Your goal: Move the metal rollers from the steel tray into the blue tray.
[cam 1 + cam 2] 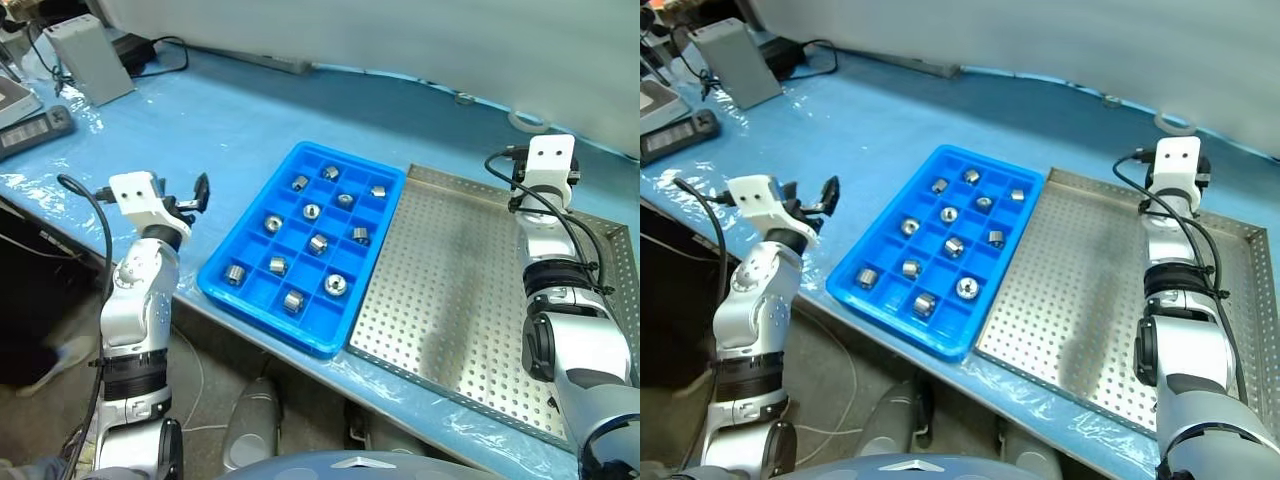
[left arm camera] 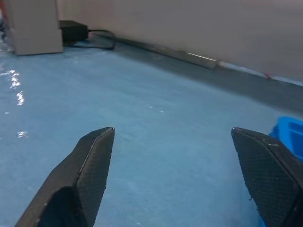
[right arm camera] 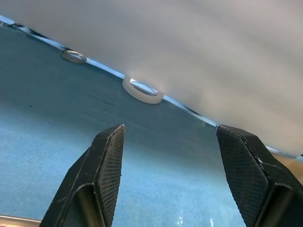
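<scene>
Several metal rollers (image 1: 318, 243) sit in separate compartments of the blue tray (image 1: 260, 318) at the table's middle. To its right lies the steel tray (image 1: 450, 290), whose perforated floor is bare. My left gripper (image 2: 173, 130) hovers left of the blue tray, over the blue table sheet. It is open, with nothing between its fingers (image 1: 202, 188). My right gripper (image 3: 170, 126) is raised over the steel tray's far edge, pointing toward the white wall. It is open and empty too.
A grey box (image 1: 88, 58), a black adapter with cable (image 1: 132, 46) and a dark device (image 1: 35, 128) stand at the far left. A white ring (image 3: 142, 91) lies near the wall. The table's front edge runs just below both trays.
</scene>
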{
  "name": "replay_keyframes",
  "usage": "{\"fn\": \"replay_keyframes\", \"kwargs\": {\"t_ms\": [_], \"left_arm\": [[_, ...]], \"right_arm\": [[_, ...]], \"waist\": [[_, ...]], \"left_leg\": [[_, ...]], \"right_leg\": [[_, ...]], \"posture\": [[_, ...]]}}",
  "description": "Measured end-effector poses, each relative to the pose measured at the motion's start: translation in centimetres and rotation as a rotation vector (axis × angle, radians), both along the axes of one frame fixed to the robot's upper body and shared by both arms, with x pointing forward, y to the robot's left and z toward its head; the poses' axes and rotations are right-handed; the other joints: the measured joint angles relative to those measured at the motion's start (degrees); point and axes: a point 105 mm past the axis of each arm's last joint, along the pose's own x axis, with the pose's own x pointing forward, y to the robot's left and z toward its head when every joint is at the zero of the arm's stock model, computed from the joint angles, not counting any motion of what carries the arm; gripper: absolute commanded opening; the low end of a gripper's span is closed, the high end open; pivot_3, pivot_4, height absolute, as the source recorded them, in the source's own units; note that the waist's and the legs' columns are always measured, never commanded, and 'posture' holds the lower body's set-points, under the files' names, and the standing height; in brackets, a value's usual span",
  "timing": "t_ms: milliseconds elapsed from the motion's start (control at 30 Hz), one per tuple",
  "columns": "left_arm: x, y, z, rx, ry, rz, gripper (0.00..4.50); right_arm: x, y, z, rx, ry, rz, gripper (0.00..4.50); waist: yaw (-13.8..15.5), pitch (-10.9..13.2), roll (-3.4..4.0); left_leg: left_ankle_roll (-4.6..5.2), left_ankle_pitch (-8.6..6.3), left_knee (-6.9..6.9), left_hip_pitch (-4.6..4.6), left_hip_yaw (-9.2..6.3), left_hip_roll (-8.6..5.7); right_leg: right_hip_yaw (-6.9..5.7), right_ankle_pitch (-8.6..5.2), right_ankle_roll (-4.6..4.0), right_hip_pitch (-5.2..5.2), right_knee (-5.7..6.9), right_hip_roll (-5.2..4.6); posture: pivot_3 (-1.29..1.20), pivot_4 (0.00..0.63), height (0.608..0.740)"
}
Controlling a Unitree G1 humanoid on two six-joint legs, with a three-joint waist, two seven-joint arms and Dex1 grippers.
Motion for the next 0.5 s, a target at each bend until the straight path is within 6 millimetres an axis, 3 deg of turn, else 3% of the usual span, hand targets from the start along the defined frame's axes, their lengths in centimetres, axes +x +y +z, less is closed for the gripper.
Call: {"fn": "replay_keyframes", "kwargs": {"t_ms": [267,367,500], "left_arm": [[1.5,3.8,2.0,0.067,-0.029,0.048,4.17],[2.3,3.7,3.1,0.051,-0.049,0.041,4.17],[3.2,3.1,4.0,0.038,-0.063,0.023,4.17]], "right_arm": [[0.0,0.0,0.6,0.005,-0.025,-0.008,3.2],[-0.3,0.0,0.5,0.02,-0.048,-0.025,3.2],[-0.6,0.3,-1.5,0.047,-0.018,-0.032,3.2]], "waist": [[0.26,0.0,0.0],[0.36,-0.01,-0.02],[0.17,0.0,-0.01]], "left_leg": [[0.02,0.0,0.02,-0.26,0.08,0.02],[0.03,0.0,0.05,-0.25,0.1,0.02],[0.03,0.0,0.05,-0.26,0.16,0.04]], "right_leg": [[-0.01,0.0,-0.02,-0.34,0.05,-0.01],[0.0,0.0,-0.03,-0.32,0.05,-0.02],[0.03,0.0,-0.03,-0.38,0.07,-0.02]], "posture": [[0.09,0.15,0.74],[0.08,0.15,0.74],[0.08,0.15,0.74]]}}
